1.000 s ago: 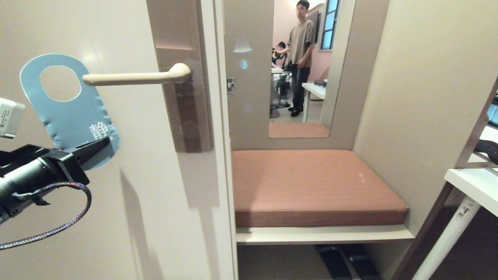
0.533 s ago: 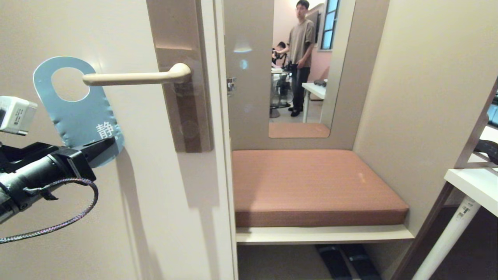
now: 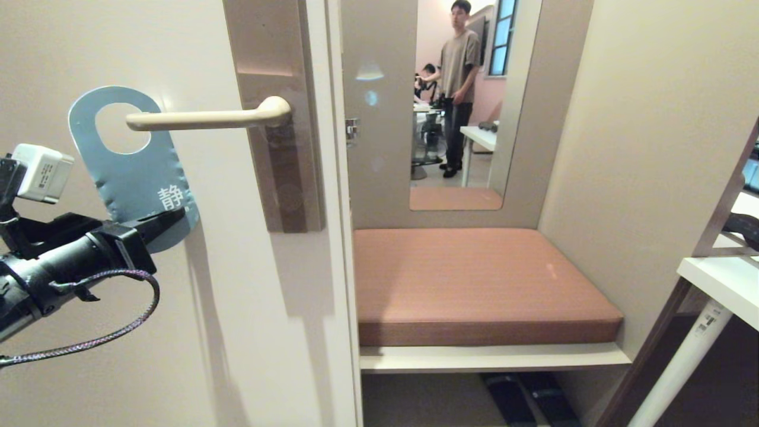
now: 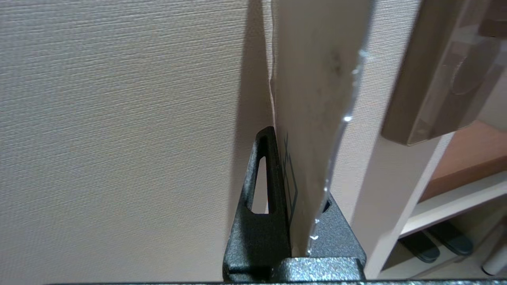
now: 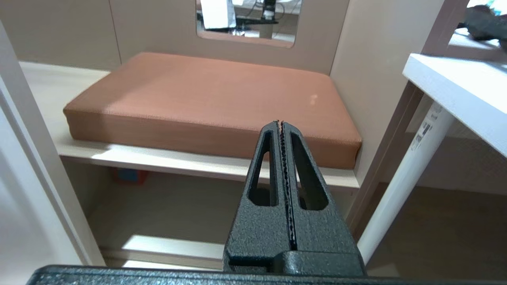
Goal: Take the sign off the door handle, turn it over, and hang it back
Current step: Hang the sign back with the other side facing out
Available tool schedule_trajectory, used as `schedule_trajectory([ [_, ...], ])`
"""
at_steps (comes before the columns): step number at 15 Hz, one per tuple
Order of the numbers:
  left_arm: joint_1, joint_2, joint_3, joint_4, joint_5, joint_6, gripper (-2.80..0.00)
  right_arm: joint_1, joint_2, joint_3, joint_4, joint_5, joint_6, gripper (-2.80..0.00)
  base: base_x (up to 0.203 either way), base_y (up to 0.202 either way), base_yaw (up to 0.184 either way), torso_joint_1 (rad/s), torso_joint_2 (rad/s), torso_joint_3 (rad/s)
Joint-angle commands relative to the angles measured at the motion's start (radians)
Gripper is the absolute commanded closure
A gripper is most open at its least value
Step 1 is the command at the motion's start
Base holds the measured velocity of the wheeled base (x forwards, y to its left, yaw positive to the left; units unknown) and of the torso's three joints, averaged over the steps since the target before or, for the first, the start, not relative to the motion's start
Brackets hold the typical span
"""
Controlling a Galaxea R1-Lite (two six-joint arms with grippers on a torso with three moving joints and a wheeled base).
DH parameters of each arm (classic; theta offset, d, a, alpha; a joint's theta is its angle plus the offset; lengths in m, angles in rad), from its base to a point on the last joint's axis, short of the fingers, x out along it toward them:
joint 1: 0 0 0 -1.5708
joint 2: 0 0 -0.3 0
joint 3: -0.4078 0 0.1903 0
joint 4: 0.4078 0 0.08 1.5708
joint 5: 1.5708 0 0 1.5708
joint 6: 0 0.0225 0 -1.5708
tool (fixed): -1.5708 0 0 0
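Note:
The sign [image 3: 139, 178] shows its slate-blue face in the head view, tilted, with its oval hole at the top. My left gripper [image 3: 172, 219] is shut on the sign's lower end, left of the door handle [image 3: 201, 118]. The handle is a cream lever on a brownish backplate [image 3: 284, 178]. Its free tip overlaps the right side of the hole. I cannot tell whether it passes through. The left wrist view shows the sign [image 4: 313, 79] edge-on between the fingers of my left gripper [image 4: 295, 170], close to the door. My right gripper [image 5: 280, 122] is shut on nothing, low near the bench.
The beige door [image 3: 178, 332] fills the left. Right of it are a bench with a brown cushion [image 3: 474, 279] and a mirror that shows a person [image 3: 459, 89] standing. A white table [image 3: 717, 284] with its leg stands at the right edge.
My left gripper has carried the sign to the right, toward the handle. The hole was left of the handle's tip and now overlaps it. The right arm has not moved.

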Motion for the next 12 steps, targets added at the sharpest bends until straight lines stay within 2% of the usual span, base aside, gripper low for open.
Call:
schedule_trajectory([
  [1,-0.007,0.001,-0.002,-0.005,-0.002,0.001,0.00,0.000,0.000,0.003,-0.001,0.001,-0.001,0.00,0.000,0.000,0.000,0.000,0.00,0.000],
  [10,-0.056,-0.016,0.003,-0.005,-0.002,0.001,0.00,0.000,0.000,0.003,-0.001,0.001,-0.001,0.00,0.000,0.000,0.000,0.000,0.00,0.000],
  [12,-0.077,-0.017,0.003,-0.005,-0.002,0.018,0.00,0.000,0.000,0.003,-0.001,0.001,-0.001,0.00,0.000,0.000,0.000,0.000,0.00,0.000],
])
